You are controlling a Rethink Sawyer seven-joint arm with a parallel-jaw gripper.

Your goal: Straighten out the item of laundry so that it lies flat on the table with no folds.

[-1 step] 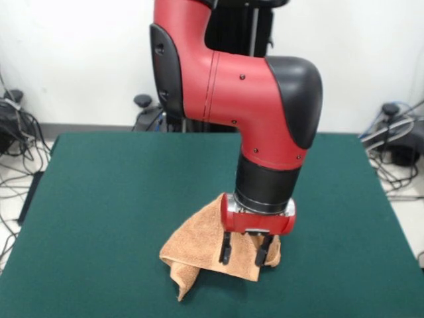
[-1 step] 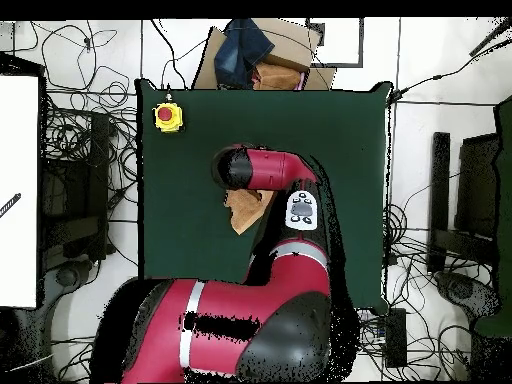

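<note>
Two dark fingers of the gripper (image 1: 246,252) hang parted over the towel (image 1: 199,248), not pinching the cloth, though whether the tips touch it is hard to judge. Orange-tan terry lies bunched in a rumpled, folded heap on the green felt table (image 1: 106,199), toward its near-middle, one corner drooping forward.

Orange-tan towel (image 1: 199,242) on dark green table (image 1: 106,199) (plain, unpatterned), beneath red-and-black arm (image 1: 252,99).
</note>
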